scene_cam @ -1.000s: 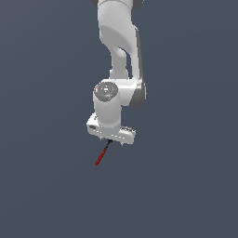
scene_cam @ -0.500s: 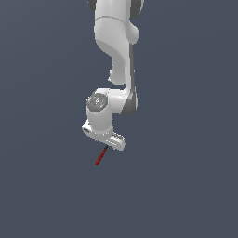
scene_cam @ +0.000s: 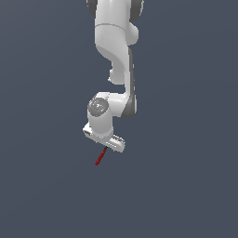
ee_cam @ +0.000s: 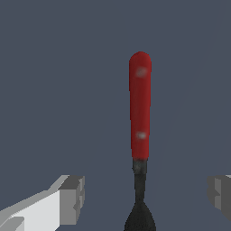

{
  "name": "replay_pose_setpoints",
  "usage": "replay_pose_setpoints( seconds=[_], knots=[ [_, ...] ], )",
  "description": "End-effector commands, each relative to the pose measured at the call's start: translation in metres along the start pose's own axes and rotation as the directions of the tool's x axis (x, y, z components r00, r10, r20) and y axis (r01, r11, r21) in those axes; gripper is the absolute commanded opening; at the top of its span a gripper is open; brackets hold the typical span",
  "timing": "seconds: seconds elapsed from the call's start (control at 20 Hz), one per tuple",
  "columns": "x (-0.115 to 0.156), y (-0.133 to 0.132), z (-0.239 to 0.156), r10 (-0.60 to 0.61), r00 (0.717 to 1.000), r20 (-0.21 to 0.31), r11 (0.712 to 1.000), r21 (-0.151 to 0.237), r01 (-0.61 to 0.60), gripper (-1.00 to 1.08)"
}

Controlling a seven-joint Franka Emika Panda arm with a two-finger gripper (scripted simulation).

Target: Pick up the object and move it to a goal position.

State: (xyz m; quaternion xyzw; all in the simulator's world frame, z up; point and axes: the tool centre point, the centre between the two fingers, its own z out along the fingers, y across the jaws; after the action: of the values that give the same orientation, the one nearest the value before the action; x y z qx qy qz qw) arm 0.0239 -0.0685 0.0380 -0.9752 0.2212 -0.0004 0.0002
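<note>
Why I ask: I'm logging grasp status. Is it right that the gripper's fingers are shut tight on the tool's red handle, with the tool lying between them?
Not quite. In the wrist view the fingers stand wide apart, so the gripper is open, touching nothing. The tool does lie between them, its dark tip end nearest the gripper and its red handle pointing away.

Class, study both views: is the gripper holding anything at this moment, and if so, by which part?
Nothing is held. The gripper is open, its fingers apart on either side of the red-handled tool, near its dark metal end, without touching it.
</note>
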Motion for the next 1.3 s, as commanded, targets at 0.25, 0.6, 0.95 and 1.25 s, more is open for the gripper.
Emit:
replay_pose_setpoints(
  seconds=[0.25, 0.6, 0.95, 1.25],
  knots=[
    [0.0, 0.001, 0.03, 0.004, 1.0, 0.001, 1.0, -0.001, -0.004, 1.0],
    [0.0, 0.0, 0.032, 0.004, 1.0, 0.001, 1.0, -0.001, -0.004, -1.0],
    [0.0, 0.001, 0.029, 0.004, 1.0, 0.001, 1.0, -0.001, -0.004, -1.0],
    [-0.002, 0.01, 0.024, 0.004, 1.0, 0.001, 1.0, -0.001, -0.004, -1.0]
  ],
)
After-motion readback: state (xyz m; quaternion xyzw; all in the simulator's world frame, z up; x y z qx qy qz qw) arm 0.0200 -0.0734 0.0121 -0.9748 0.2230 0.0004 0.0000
